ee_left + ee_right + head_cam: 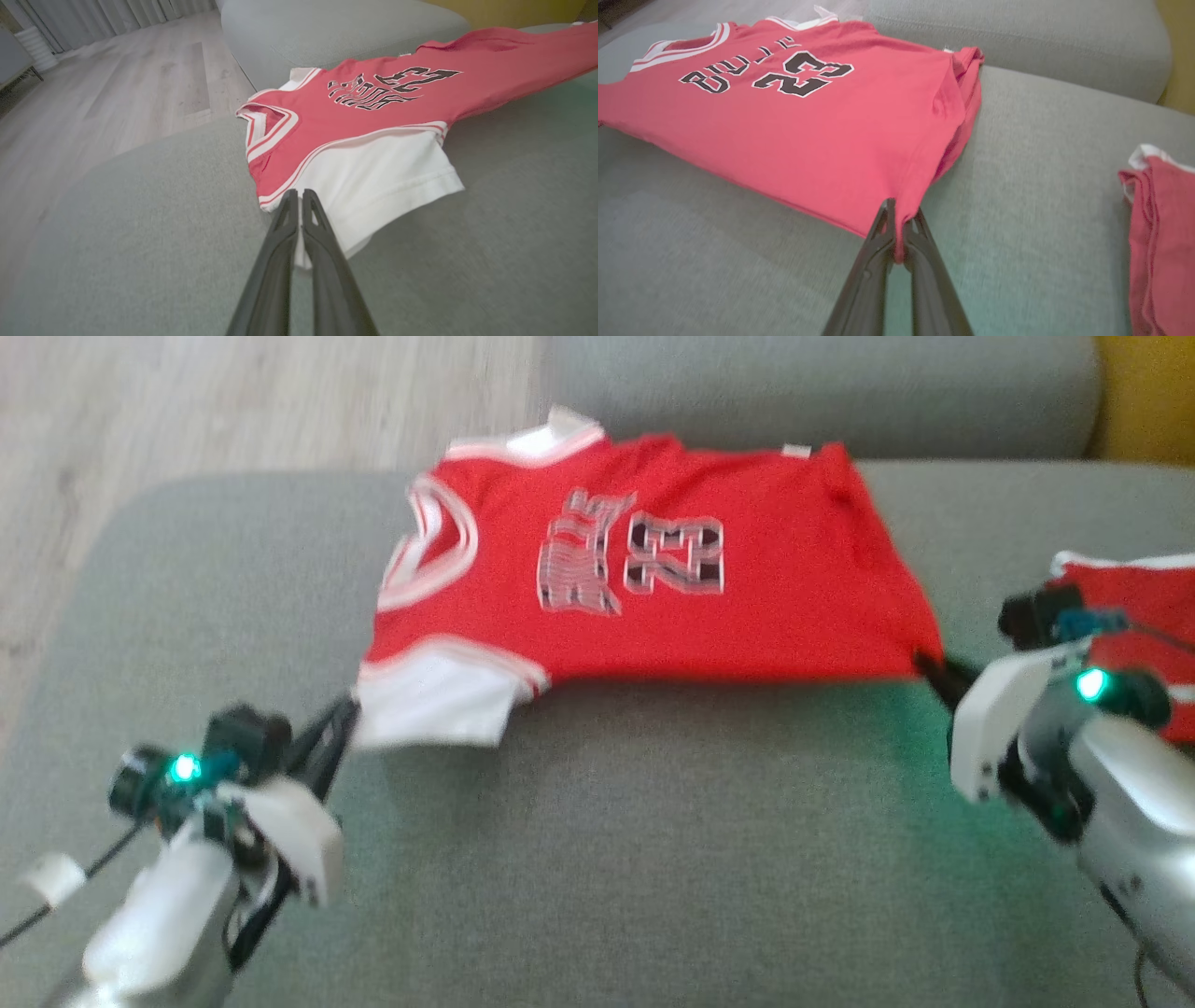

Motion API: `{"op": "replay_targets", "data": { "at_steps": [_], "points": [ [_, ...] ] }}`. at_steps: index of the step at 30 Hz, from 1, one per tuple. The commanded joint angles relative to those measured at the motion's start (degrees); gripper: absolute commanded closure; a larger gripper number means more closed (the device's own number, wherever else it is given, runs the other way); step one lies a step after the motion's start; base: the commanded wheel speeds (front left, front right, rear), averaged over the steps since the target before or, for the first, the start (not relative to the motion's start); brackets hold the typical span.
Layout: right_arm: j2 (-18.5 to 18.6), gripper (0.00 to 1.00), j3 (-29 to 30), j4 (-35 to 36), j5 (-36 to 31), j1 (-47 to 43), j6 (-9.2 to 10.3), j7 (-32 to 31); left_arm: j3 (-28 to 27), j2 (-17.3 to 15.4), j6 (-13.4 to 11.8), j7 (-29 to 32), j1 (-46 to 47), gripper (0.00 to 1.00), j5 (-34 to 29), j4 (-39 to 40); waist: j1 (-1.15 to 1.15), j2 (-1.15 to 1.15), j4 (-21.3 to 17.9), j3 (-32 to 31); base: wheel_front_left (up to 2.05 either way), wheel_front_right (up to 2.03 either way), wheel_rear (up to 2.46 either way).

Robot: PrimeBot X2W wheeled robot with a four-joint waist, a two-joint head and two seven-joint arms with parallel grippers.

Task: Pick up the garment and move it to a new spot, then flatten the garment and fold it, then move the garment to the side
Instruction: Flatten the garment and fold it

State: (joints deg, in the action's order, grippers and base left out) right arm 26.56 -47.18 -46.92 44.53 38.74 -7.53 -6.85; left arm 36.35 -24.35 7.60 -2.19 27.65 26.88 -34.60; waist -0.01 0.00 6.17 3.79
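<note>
1. Upper left of the head view: pale wooden floor (187, 401), which in the left wrist view (117, 93) runs back to the upper left corner.
2. Lower left of the head view: the left gripper (350, 709) points up and to the right over the grey sofa seat (653, 831). Its two dark fingers are pressed together on the outer corner of the white sleeve (434, 700). In the left wrist view (296, 193) white cloth (387, 177) shows in the narrow slit between the fingers, so it is pinching the sleeve.
3. Centre of the head view: the garment (653, 607), a red jersey with white trim and the number 23, lies spread across the seat. Its collar is toward the left of the frame and its hem toward the right. The far edge lies against the back cushion (822, 392). The near edge runs taut between the two grippers and is raised a little, with shadow under it. The left wrist view (327, 126) and right wrist view (808, 121) show the same stretch of cloth.
4. Right of centre in the head view: the right gripper (924, 663) points up and to the left, its fingers closed on the near corner of the hem. In the right wrist view (901, 214) a tuck of red cloth is nipped between the fingertips.
5. Right edge of the head view: a second red cloth (1134, 607) with white trim lies on the seat, apart from the jersey. It is also at the right edge of the right wrist view (1167, 224).
6. Upper right corner of the head view: a yellow surface (1148, 392) behind the back cushion.
</note>
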Motion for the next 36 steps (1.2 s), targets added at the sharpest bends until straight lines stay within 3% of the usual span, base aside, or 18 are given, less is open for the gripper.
{"op": "replay_targets", "data": {
  "at_steps": [1,7,12,17,25,36],
  "points": [
    [2.4,1.00,-1.1,2.4,1.8,-1.7,0.04,-1.1,-1.4,-3.7,-0.1,1.4,0.0,1.00,1.3,3.3,0.01,0.00,-0.7,-3.2,0.00,0.00,0.00],
    [7.5,1.00,-3.5,10.9,9.4,-7.7,0.04,-6.8,-1.8,-9.1,-1.0,8.5,-8.6,1.00,6.0,15.0,0.01,0.00,-1.2,-6.1,0.00,0.00,0.00],
    [11.3,1.00,-3.3,18.5,14.4,-11.9,0.04,-10.5,-2.8,-12.6,-4.0,14.0,-14.1,1.00,9.1,26.2,0.01,0.00,-1.6,-6.8,0.00,0.00,0.00],
    [12.7,1.00,-0.9,22.7,14.9,-13.3,0.04,-10.2,-3.8,-14.1,-7.1,15.9,-15.5,1.00,9.1,32.8,0.01,0.00,-2.1,-6.1,0.00,0.00,0.00],
    [10.1,1.00,3.7,22.6,12.0,-10.6,0.04,-9.4,-3.9,-13.5,-8.4,17.9,-9.4,1.00,6.7,31.6,0.01,0.00,-3.2,-2.3,0.00,0.00,0.00],
    [4.3,1.00,6.7,17.1,6.5,-2.6,0.04,-9.1,-2.7,-10.8,-5.7,20.0,4.6,1.00,3.5,20.0,0.01,0.00,-5.0,4.2,0.00,0.00,0.00]
  ]
}}
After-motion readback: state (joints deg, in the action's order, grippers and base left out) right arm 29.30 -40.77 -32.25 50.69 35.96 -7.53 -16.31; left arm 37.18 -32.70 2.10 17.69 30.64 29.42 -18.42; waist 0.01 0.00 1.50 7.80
